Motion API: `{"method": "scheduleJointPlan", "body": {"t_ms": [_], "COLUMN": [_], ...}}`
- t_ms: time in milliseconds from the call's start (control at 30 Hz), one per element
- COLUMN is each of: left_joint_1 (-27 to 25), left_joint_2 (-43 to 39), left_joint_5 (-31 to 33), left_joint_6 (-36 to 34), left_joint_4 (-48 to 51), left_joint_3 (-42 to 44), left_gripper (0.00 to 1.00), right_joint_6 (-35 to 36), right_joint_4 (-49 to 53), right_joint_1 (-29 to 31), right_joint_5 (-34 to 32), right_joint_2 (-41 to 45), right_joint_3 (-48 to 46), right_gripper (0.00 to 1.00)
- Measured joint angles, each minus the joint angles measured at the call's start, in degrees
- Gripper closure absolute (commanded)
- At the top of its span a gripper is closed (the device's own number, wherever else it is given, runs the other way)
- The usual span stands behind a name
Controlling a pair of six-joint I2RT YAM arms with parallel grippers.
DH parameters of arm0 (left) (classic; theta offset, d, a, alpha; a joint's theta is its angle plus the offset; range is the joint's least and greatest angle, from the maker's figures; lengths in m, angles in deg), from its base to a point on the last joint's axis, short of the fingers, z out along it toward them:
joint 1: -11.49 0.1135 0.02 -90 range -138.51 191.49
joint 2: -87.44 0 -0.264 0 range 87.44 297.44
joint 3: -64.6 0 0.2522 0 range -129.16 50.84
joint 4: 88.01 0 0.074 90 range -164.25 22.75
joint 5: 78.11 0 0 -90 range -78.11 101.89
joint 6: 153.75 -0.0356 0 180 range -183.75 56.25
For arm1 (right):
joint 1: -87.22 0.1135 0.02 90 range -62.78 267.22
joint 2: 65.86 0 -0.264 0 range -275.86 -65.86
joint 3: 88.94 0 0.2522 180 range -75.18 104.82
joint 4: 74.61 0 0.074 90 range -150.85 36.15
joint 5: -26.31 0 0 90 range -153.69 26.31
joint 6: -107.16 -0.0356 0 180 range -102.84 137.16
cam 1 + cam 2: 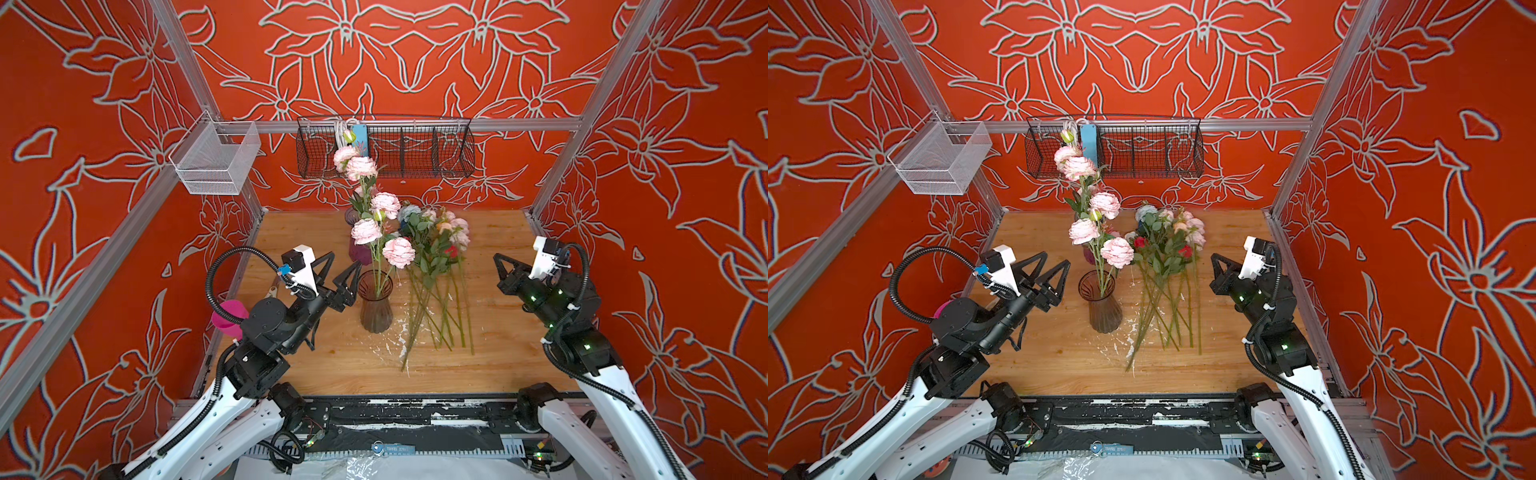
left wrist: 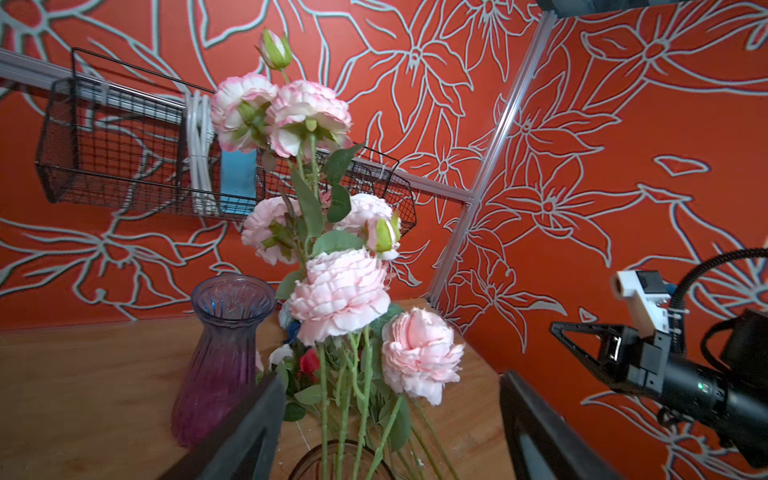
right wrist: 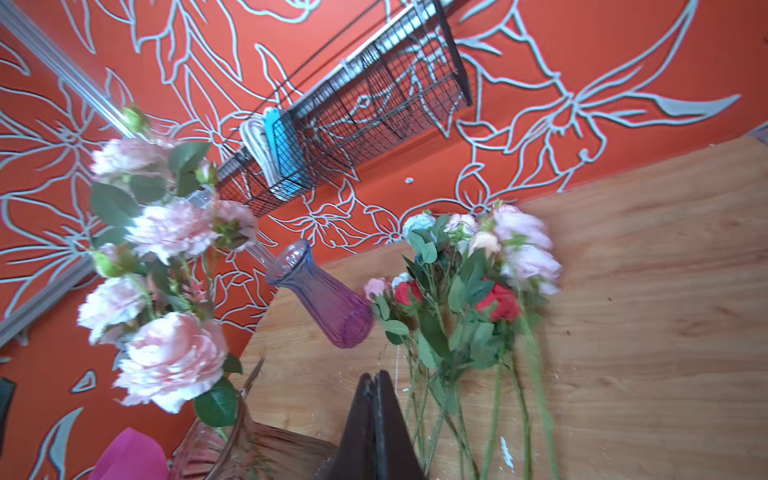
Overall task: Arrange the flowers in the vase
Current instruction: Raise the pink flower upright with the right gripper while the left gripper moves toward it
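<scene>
pale pink peonies [image 1: 398, 251] stood upright in the brown glass vase [image 1: 376, 309]; loose roses [image 1: 436, 266], seemingly red, cream and pale blue, lay on the wooden table [image 1: 519, 332] just right of it. left gripper [image 1: 345, 261] spread empty beside the vase; right gripper [image 1: 498, 258] clenched on nothing.

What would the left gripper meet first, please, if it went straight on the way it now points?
Probably the peony stems, just above the rim of the brown vase: the left wrist view shows them between the fingers of the open left gripper, though depth is uncertain.
</scene>
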Motion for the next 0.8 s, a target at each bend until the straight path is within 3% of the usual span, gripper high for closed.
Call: {"method": "scheduleJointPlan", "body": {"t_ms": [100, 200, 467, 633, 800], "left_joint_1": [0.0, 0.0, 0.0, 0.0, 0.0], "left_joint_2": [0.61, 0.96, 2.78, 5.51, 6.6], "left_joint_5": [-1.29, -2.12, -4.35, -6.62, -7.54], "left_joint_6": [-0.02, 0.09, 1.55, 2.97, 3.74], "left_joint_4": [0.09, 0.13, 0.09, 0.44, 1.01], "left_joint_3": [-0.22, -0.59, -0.98, -1.6, -1.92], "left_gripper": [0.19, 0.19, 0.19, 0.19, 0.19], "right_joint_6": [0.26, 1.29, 2.23, 2.03, 2.51], "right_joint_4": [3.76, 9.94, 19.65, 20.83, 20.41], "right_joint_1": [0.04, 0.04, 0.0, -1.16, -2.75], "right_joint_5": [-3.23, -6.67, -16.26, -20.13, -20.59], "right_joint_2": [-1.7, -8.9, -35.89, -41.9, -49.62], "right_joint_3": [0.24, 2.25, 3.43, 4.07, 7.02], "right_gripper": [0.78, 0.58, 0.45, 0.34, 0.32]}}
